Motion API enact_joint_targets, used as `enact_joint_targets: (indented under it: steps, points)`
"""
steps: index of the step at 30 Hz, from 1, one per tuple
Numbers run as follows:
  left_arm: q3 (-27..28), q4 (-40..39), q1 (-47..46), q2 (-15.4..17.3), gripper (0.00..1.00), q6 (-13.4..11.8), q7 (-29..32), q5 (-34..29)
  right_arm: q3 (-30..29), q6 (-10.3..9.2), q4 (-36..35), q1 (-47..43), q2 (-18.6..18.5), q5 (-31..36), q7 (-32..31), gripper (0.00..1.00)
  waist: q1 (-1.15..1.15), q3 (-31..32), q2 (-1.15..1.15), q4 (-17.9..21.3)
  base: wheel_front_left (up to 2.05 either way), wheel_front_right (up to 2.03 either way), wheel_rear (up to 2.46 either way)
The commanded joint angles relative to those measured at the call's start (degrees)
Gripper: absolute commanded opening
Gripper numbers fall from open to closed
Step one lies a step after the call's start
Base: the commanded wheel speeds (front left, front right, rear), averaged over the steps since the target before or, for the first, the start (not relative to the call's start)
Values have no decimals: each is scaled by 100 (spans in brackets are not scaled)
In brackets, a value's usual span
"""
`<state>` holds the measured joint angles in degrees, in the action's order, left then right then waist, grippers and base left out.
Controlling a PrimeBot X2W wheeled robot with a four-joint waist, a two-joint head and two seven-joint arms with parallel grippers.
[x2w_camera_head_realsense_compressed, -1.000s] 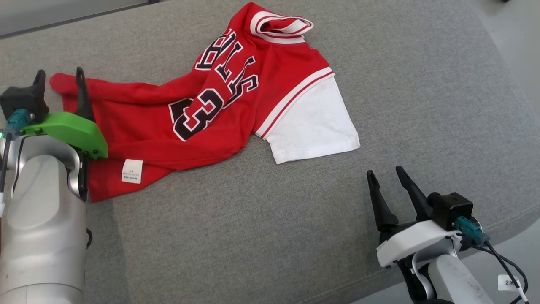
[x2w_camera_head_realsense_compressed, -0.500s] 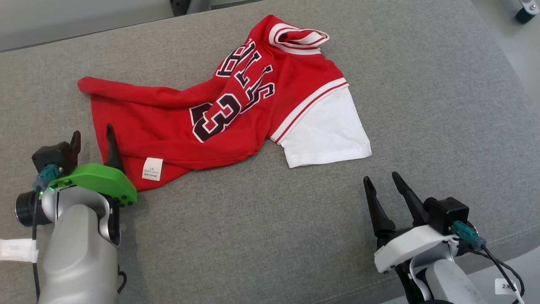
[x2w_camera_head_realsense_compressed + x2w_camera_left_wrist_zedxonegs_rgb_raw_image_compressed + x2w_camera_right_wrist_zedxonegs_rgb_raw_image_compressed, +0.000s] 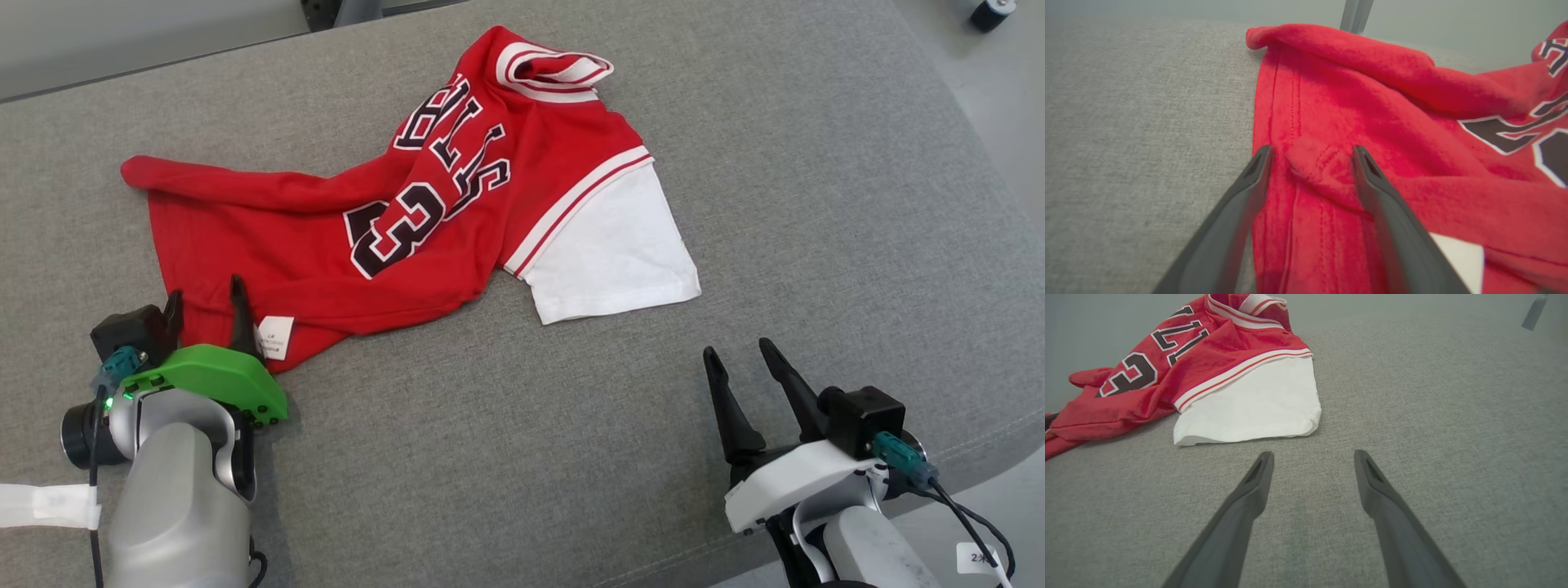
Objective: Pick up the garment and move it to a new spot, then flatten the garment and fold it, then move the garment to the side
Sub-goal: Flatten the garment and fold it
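Over the garment's (image 3: 310,245) hem wrinkle (image 3: 1316,167), I'm hovering the left gripper (image 3: 1310,152) spread wide, empty (right gripper (image 3: 1312,454) too); soft, light cloth, pinchable here.

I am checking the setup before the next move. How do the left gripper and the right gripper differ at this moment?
The left gripper has a green cover; the right gripper has a white one. The left gripper is over the hem of the red garment, while the right gripper is above the bare grey cushion, apart from the white sleeve. Both are open and hold nothing.
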<state>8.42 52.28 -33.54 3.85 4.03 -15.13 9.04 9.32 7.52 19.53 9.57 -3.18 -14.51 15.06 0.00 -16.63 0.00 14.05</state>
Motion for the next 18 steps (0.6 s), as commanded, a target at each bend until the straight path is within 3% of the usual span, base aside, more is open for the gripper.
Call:
enact_joint_targets:
  steps: [1, 3, 4, 6, 7, 18]
  points:
    - [26, -49, 83, -8, 100, -21, -2, -9, -16, -6, -16, -72, -13, -20, 18, 100, 0, 4, 0, 4, 0, 0, 0]
    - [13, -156, 134, -13, 100, 10, -3, -60, -33, -6, -25, -76, -10, -27, 19, 100, 0, 9, 0, -3, 0, 0, 0]
    - [4, -196, 155, -13, 68, 28, -2, -82, -40, -6, -24, -75, -10, -28, 18, 100, 0, 13, 0, -9, 0, 0, 0]
    - [-10, -313, 196, -19, 16, 46, -2, -112, -14, -6, -42, -60, -13, 9, 19, 100, 0, 21, 0, -26, 0, 0, 0]
    - [-14, -348, 243, -23, 0, 54, -3, -118, -1, -6, -46, -56, -18, 36, 18, 100, 0, 29, 0, -35, 0, 0, 0]
    - [-18, -998, 613, -75, 0, 160, -2, -63, -143, -6, 36, -174, -6, 0, 18, 100, 0, 392, 0, -291, 0, 0, 0]
